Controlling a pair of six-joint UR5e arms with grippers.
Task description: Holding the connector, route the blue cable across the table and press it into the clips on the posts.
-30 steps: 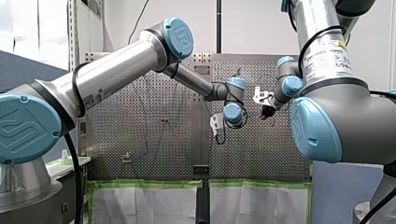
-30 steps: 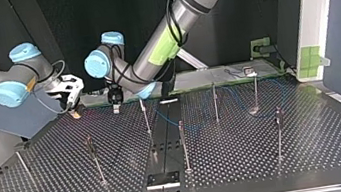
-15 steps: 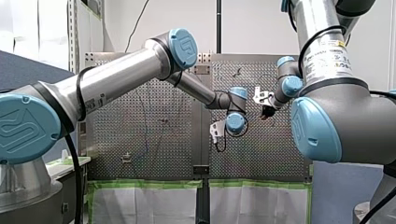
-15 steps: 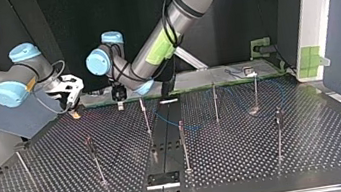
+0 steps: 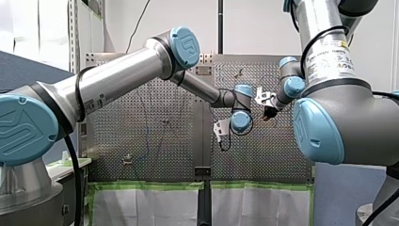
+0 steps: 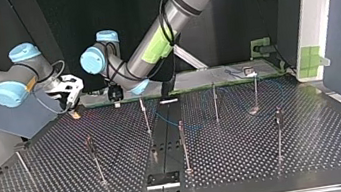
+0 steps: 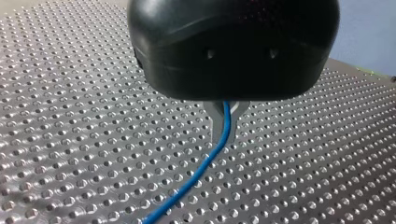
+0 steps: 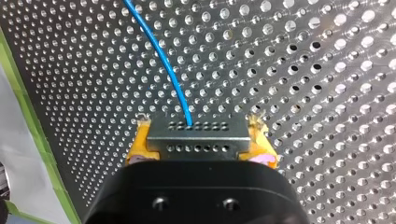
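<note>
My left claw is pinched shut on the blue cable, just above the desk. My right claw is clamped on the connector. I'd hold the cable taut and feed it toward the nearest post. The clips are too small to make out.

Left arm stretched far forward, left hand pinched shut, right hand clamped shut nearby
</note>
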